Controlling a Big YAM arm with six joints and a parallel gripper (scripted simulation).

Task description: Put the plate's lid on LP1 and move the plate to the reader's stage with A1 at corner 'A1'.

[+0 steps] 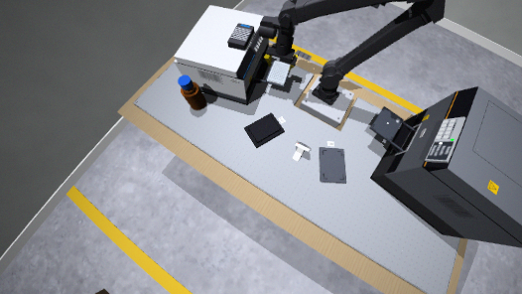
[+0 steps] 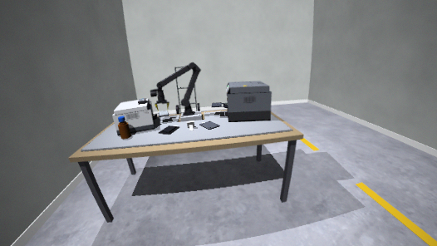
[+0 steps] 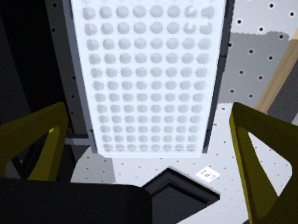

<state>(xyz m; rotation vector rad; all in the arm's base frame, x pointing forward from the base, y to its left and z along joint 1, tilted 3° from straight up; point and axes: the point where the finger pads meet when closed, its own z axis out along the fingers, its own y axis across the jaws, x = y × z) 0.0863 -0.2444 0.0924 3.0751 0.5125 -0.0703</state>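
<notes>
The pale 96-well plate lies on the stage in front of the white dispenser. A clear lid seems to cover it; its edge is hard to tell from the plate. My gripper is open and empty above the plate, with one yellow finger out beyond each long side in the wrist view. LP1 is the black holder with its label beside it. The reader's stage stands out from the dark reader, nothing on it. Well A1's mark is not readable.
The brown bottle with a blue cap stands upright beside the dispenser. A small white bracket stands between LP1 and the flat dark grey holder. The arm's base plate is between the two machines.
</notes>
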